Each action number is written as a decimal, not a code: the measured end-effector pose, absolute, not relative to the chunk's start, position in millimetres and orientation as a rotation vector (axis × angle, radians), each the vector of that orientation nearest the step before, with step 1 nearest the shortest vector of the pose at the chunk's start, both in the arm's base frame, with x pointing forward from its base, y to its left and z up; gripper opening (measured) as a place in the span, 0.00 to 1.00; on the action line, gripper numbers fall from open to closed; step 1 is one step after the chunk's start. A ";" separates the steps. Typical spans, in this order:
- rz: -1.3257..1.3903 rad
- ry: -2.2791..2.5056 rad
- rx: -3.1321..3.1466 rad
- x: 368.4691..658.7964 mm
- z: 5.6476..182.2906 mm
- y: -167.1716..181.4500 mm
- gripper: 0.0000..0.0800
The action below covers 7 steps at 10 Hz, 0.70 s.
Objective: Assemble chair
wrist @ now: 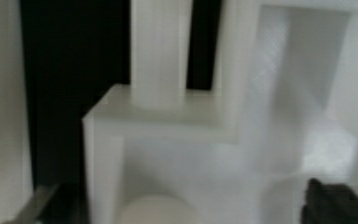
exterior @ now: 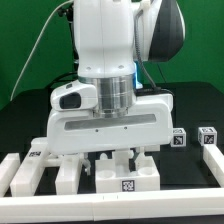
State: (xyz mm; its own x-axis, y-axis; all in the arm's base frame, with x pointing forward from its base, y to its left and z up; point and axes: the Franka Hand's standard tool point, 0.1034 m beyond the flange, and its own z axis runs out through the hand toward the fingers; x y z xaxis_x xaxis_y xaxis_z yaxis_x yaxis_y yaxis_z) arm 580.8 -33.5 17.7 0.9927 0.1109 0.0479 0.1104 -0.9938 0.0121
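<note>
The chair parts are chunky white pieces on the black table. A slab with a tag (exterior: 128,181) lies at the front centre, with a white block (exterior: 68,172) to the exterior view's left of it. A tagged piece (exterior: 36,153) lies further left. Two small tagged cubes (exterior: 178,140) (exterior: 207,137) stand at the right. My gripper (exterior: 117,158) is low over the centre parts. In the wrist view my gripper (wrist: 194,205) straddles a blurred white block (wrist: 176,150). The jaws stand wide apart, with a dark gap beside the left fingertip (wrist: 43,205).
A white border rail (exterior: 212,168) runs along the right side and the front of the table. A long white piece (exterior: 18,172) lies at the exterior view's left. A green wall stands behind. The arm's body hides the table's middle.
</note>
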 end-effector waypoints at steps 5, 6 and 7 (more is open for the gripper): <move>0.076 0.174 3.126 581.0 17.8 -33.4 0.04; 0.077 0.174 3.126 581.2 17.9 -33.4 0.04; 0.077 0.174 3.126 581.2 17.9 -33.4 0.04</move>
State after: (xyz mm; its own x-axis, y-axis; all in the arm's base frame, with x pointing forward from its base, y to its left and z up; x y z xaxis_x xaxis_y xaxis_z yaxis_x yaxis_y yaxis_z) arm 581.2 -33.4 17.9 0.9926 0.1111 0.0486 0.1107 -0.9938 0.0121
